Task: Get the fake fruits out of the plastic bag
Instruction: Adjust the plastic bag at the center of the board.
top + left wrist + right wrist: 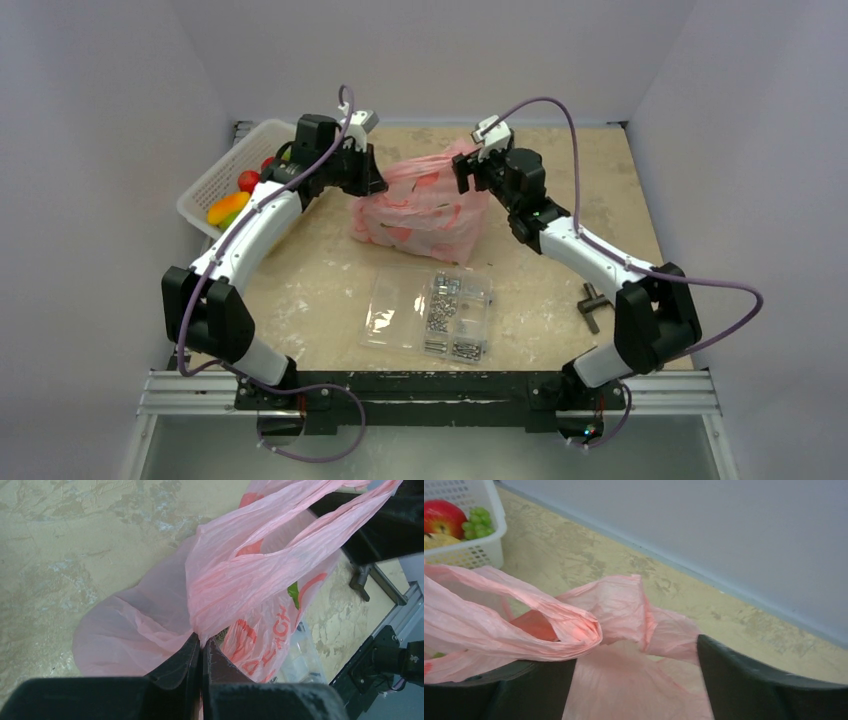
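**Pink bag pinched on one side, its contents mostly hidden**

The pink plastic bag [420, 210] sits slumped and crumpled on the table [320, 270], with an arm reaching to it from either side. The left fingers [182, 665] are pressed tightly together on a gathered fold of the bag's film, which stretches up and away from them in the left wrist view. The right fingers [764, 685] stand wide apart at the opposite side of the bag. Loose film lies in the gap between them and a loop of film [574, 630] drapes over one finger, but they are not closed on it.

Little can be made out inside the bag. Red print covers the film, and only a small green patch [293, 594] shows through it, too hidden to name.

To the left of the bag and a little beyond it, a white mesh basket [215, 172] holds fake fruits. There is a red apple [443, 516], a bunch of green grapes [478, 523] touching it, and an orange-and-yellow mango-shaped fruit [226, 209] at the basket's near end.

On the near side of the bag, toward the arm bases, a flat clear plastic case [395, 305] lies close to it without touching. Metal screws [455, 312] fill the compartments in its right part.
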### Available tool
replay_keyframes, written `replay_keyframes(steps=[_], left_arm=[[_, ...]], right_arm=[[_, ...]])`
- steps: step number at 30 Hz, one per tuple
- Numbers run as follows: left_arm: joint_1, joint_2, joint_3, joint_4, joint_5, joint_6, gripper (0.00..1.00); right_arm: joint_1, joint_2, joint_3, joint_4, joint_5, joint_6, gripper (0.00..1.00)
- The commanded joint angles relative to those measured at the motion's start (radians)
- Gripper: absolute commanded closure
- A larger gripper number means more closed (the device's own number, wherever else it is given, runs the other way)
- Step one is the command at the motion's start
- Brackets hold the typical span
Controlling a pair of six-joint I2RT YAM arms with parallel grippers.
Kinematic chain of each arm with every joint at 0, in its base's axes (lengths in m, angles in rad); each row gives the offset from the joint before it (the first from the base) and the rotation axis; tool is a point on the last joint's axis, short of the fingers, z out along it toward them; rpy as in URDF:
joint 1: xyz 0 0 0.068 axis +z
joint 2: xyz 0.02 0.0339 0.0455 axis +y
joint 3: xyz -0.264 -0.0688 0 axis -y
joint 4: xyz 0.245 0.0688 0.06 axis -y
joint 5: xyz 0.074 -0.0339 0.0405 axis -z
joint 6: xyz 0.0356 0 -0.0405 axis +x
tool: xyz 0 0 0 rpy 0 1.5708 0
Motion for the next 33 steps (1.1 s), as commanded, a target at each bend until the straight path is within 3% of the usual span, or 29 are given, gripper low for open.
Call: replay_keyframes(steps=[1, 2, 3, 4, 5, 7, 10, 16, 21, 25, 33], left_arm=[[-0.014, -0.022, -0.011, 0.016, -0.010, 0.025, 1.00], [-0.014, -0.034, -0.023, 0.027, -0.009, 0.025, 1.00], [-0.013, -0.046, -0.038, 0.039, -0.011, 0.022, 0.96], [-0.014, -0.059, -0.052, 0.050, -0.022, 0.012, 0.87], [-0.015, -0.072, -0.064, 0.056, -0.035, 0.005, 0.76], [-0.019, -0.100, -0.058, 0.053, -0.071, -0.010, 0.55], [-0.044, -0.141, -0.011, 0.004, -0.156, 0.012, 0.37], [-0.181, -0.137, 0.101, -0.053, -0.423, 0.160, 0.17], [-0.348, -0.145, 0.029, 0.084, -0.674, 0.378, 0.12], [-0.445, -0.132, -0.004, 0.164, -0.783, 0.469, 0.10], [-0.510, 0.006, 0.055, 0.237, -0.957, 0.446, 0.15]], right_arm=[[0.005, 0.033, 0.062, 0.101, -0.011, -0.064, 0.36], [0.005, 0.040, 0.073, 0.088, 0.009, -0.044, 0.49], [0.005, 0.037, 0.078, 0.073, 0.020, -0.016, 0.78], [0.006, 0.023, 0.068, 0.070, 0.020, 0.011, 0.93], [0.007, 0.002, 0.037, 0.085, 0.007, 0.033, 1.00], [0.007, -0.038, 0.000, 0.115, -0.018, 0.066, 1.00], [0.006, -0.067, -0.013, 0.093, -0.033, 0.082, 1.00], [0.007, -0.061, 0.013, 0.063, -0.103, 0.093, 1.00], [0.006, -0.060, 0.002, 0.075, -0.149, 0.154, 1.00], [0.005, -0.074, -0.018, 0.097, -0.171, 0.176, 1.00], [-0.001, -0.114, -0.031, 0.135, -0.206, 0.202, 1.00]])
